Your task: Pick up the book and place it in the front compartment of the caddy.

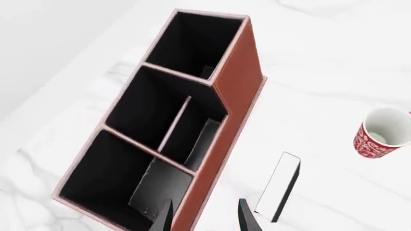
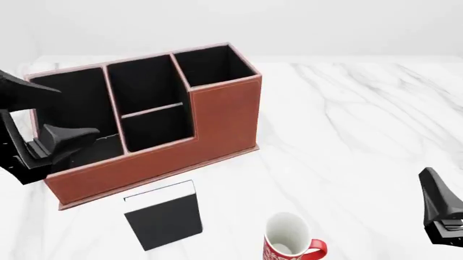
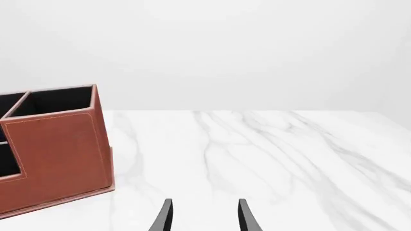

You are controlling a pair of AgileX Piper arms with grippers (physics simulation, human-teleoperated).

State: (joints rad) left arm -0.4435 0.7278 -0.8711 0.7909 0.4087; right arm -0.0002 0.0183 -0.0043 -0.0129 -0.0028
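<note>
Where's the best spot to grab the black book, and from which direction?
Probably from above. The book stands upright on the table in front of the caddy, with its white top edge exposed. Close the left tool across the thin covers at that top edge; the mug stands close on its right.

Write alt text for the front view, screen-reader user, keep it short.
A reddish-brown caddy with black-lined cells stands on a white marble table; a black book stands upright just in front of it, untouched. A red-and-white mug sits to the book's right. The left gripper is over the caddy's left end; the right gripper is at the right edge.
</note>
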